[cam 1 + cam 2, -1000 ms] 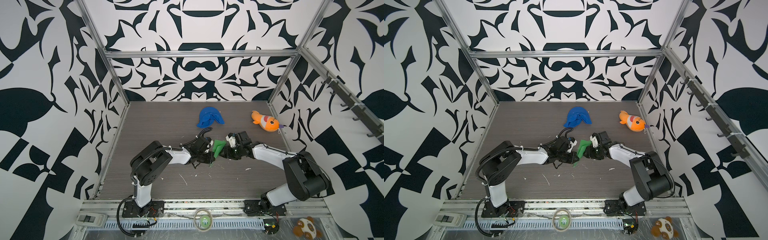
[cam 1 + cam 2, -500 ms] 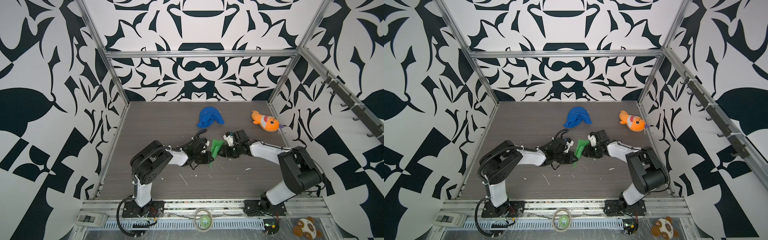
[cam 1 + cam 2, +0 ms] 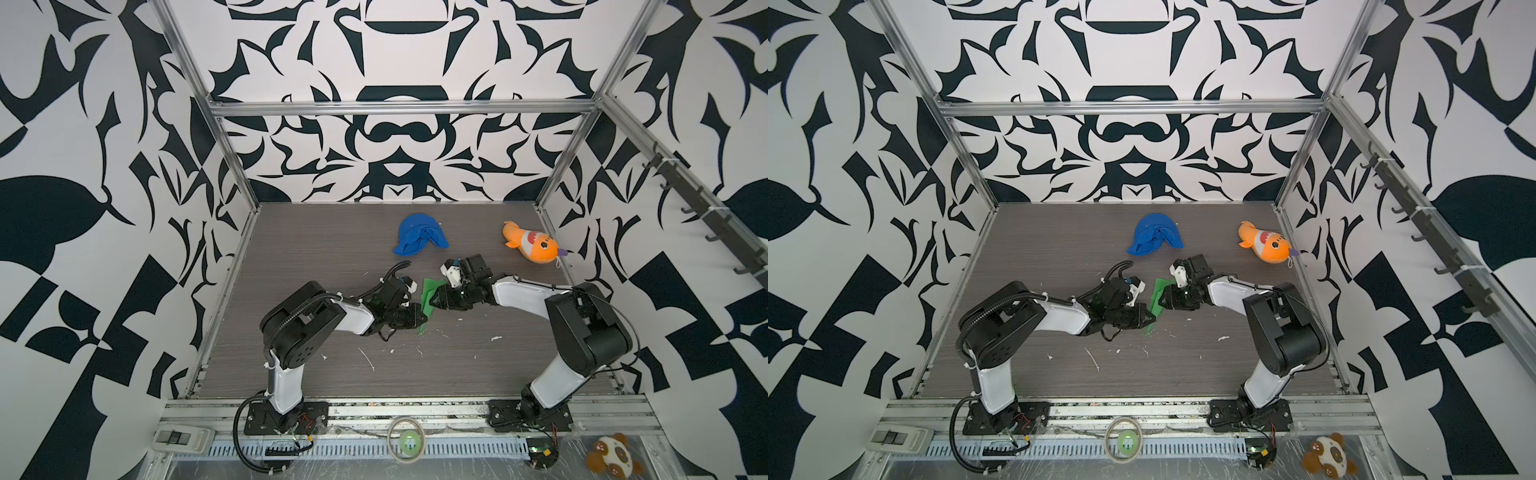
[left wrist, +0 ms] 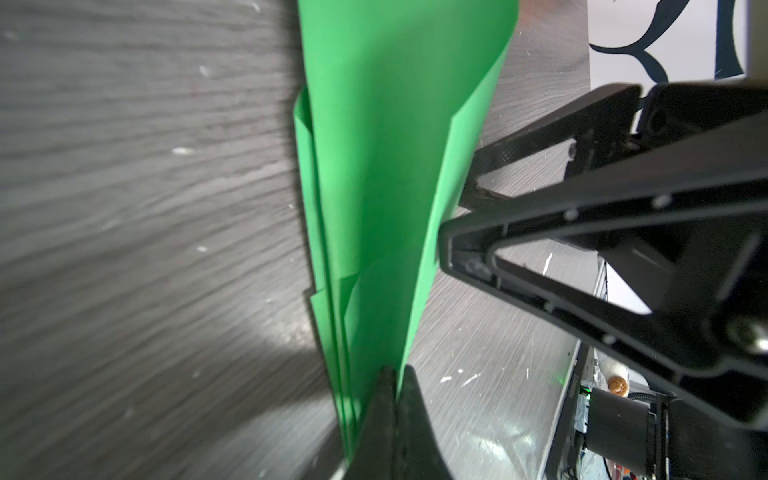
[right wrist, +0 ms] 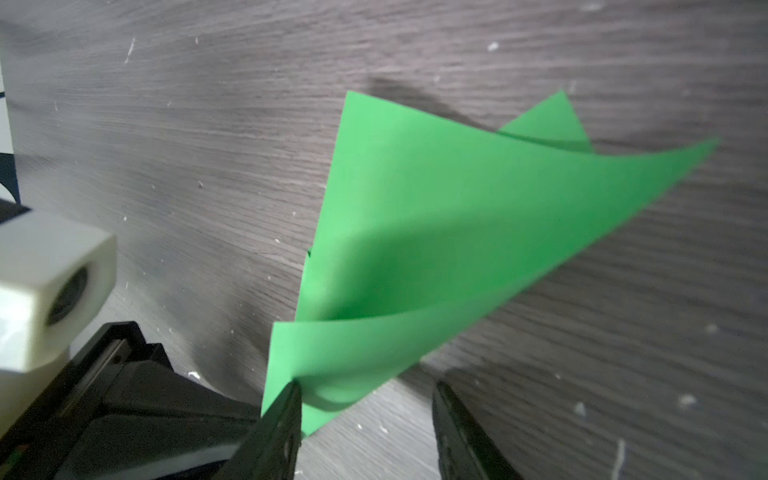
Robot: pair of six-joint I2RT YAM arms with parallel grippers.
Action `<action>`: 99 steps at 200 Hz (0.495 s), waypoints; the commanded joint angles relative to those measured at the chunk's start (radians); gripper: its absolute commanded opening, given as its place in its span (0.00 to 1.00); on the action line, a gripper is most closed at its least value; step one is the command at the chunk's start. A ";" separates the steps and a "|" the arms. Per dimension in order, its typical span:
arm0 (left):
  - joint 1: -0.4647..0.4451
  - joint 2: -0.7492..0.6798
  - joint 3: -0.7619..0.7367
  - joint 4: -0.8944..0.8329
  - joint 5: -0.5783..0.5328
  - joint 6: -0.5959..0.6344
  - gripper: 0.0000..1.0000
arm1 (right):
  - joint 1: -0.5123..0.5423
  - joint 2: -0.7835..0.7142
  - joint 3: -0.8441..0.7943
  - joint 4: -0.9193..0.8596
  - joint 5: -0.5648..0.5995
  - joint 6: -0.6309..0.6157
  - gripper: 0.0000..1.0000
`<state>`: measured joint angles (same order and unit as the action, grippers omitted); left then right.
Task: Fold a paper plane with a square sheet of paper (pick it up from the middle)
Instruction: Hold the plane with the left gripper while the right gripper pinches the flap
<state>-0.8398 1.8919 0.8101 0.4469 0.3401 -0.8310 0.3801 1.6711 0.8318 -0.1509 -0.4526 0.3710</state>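
Two grippers meet over the table (image 3: 332, 374) at the green sheet (image 3: 428, 293).

Left gripper (image 4: 392, 390): jaws fully closed, pinching the sheet's narrow layered end. The sheet stands on edge and fans away from the pinch. Whether its low tip touches the table, I cannot tell.

Right gripper (image 5: 365, 399): jaws parted with a clear gap, gripping nothing. One finger (image 5: 286, 411) touches a curled lower flap; the other stands clear of it.

Change over the last second is small. In both top views the sheet reads narrower and more upright, and both wrists have edged slightly toward the left arm's side. Neither jaw spread has visibly altered.

Reading: several folded layers show, so folding is under way, but there is no dart yet. The right gripper seems lined up to take the loose flap.

Blue cloth (image 3: 419, 235) and orange fish (image 3: 532, 247) lie well apart, toward the back.
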 commanded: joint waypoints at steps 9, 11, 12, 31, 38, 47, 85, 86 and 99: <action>0.007 0.021 -0.028 0.007 -0.025 -0.020 0.03 | 0.023 0.034 0.003 -0.063 0.065 -0.032 0.55; 0.007 0.022 -0.029 0.007 -0.025 -0.020 0.03 | 0.024 0.035 0.003 -0.064 0.069 -0.032 0.55; 0.007 0.022 -0.029 0.007 -0.026 -0.019 0.03 | 0.025 0.035 0.003 -0.065 0.070 -0.033 0.55; 0.008 0.022 -0.031 0.011 -0.029 -0.021 0.05 | 0.035 0.048 0.007 -0.083 0.101 -0.033 0.55; 0.008 0.022 -0.032 0.010 -0.029 -0.023 0.06 | 0.040 0.053 0.011 -0.092 0.115 -0.030 0.55; 0.008 0.022 -0.030 0.009 -0.028 -0.023 0.07 | 0.045 0.059 0.014 -0.103 0.133 -0.027 0.55; 0.010 0.017 -0.024 -0.002 -0.036 -0.024 0.11 | 0.071 0.088 0.032 -0.143 0.207 -0.011 0.56; 0.010 0.017 -0.024 -0.002 -0.035 -0.024 0.11 | 0.072 0.088 0.032 -0.143 0.208 -0.010 0.56; 0.010 0.013 -0.026 -0.006 -0.039 -0.025 0.12 | 0.076 0.097 0.036 -0.150 0.219 -0.003 0.56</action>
<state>-0.8368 1.8919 0.8066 0.4599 0.3325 -0.8494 0.4438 1.7050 0.8867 -0.1749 -0.3378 0.3576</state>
